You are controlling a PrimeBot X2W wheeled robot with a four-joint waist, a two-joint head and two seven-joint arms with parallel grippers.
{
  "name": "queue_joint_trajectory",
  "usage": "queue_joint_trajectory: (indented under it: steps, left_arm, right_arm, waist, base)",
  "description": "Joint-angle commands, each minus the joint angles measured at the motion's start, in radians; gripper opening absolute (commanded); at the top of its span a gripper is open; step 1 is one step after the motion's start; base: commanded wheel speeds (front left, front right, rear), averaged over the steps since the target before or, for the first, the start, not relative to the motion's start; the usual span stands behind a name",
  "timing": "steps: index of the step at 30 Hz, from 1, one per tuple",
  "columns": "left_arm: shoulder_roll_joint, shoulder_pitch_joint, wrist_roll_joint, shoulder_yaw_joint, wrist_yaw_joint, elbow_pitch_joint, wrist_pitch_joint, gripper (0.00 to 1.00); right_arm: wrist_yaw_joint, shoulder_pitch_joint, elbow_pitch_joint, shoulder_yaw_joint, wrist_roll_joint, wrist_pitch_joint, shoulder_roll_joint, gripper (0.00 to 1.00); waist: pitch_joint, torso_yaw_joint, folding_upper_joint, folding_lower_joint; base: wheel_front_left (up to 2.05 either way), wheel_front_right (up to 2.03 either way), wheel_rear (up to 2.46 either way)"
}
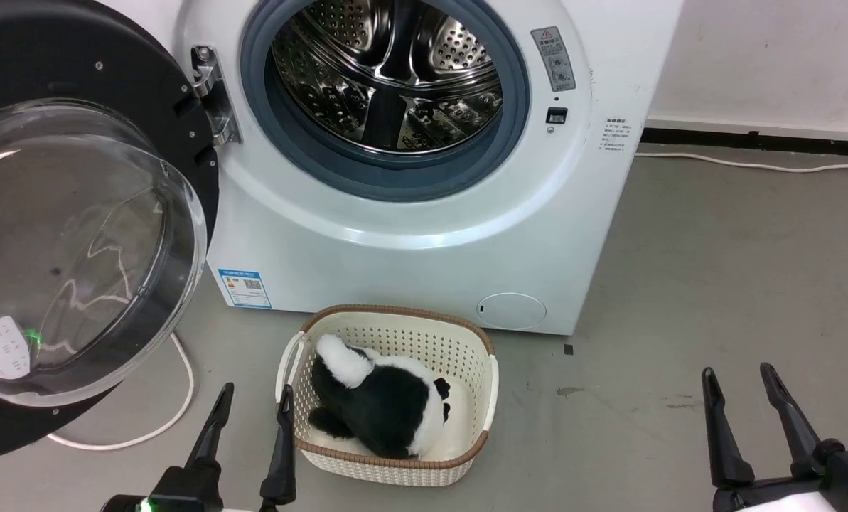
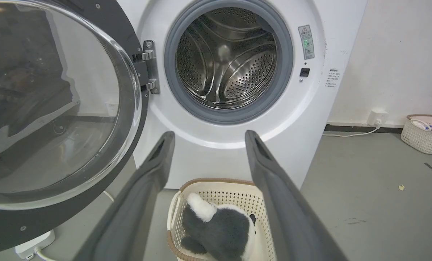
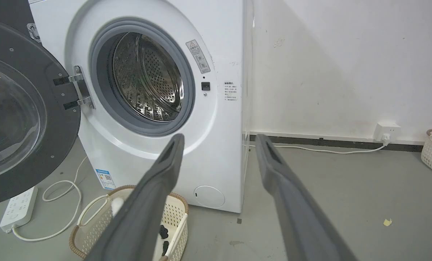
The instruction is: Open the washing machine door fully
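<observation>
door: glossy blk ring, clear window | drum: shiny perf. steel | basket: matt plastic

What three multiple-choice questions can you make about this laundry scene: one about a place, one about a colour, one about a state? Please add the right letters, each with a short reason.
1. Where does the basket stand, relative to the washing machine?
A. On top of it
B. Behind it
C. On the floor, in front of it

2. What colours does the plush toy in the basket have?
A. Black and white
B. Plain brown
C. Pink and yellow

3. In what state is the washing machine door?
A. Shut
B. Open on its hinge, at the robot's left
C. Taken off and lying flat

Answers:
1 C: the basket sits on the grey floor just before the machine's front.
2 A: the fur is black with white patches.
3 B: the door hangs at the left and the steel drum is exposed.
</observation>
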Motion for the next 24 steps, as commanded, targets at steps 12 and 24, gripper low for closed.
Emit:
queue_joint_trajectory:
  steps: [12, 24]
  left_arm:
    - [0.000, -0.002, -0.007, 0.008, -0.004, 0.007, 0.006, 0.00]
    - [-0.005, -0.013, 0.007, 0.018, -0.008, 0.006, 0.032, 0.00]
  right_arm:
    - [0.000, -0.002, 0.003, 0.002, 0.005, 0.006, 0.000, 0.00]
    - [0.000, -0.012, 0.003, 0.011, -0.008, 0.032, 0.000, 0.00]
  waist:
    - [0.001, -0.002, 0.0000, 0.0000]
    - [0.000, -0.005, 0.0000, 0.0000]
  base:
    - [0.00, 0.00, 0.00]
    - [0.00, 0.00, 0.00]
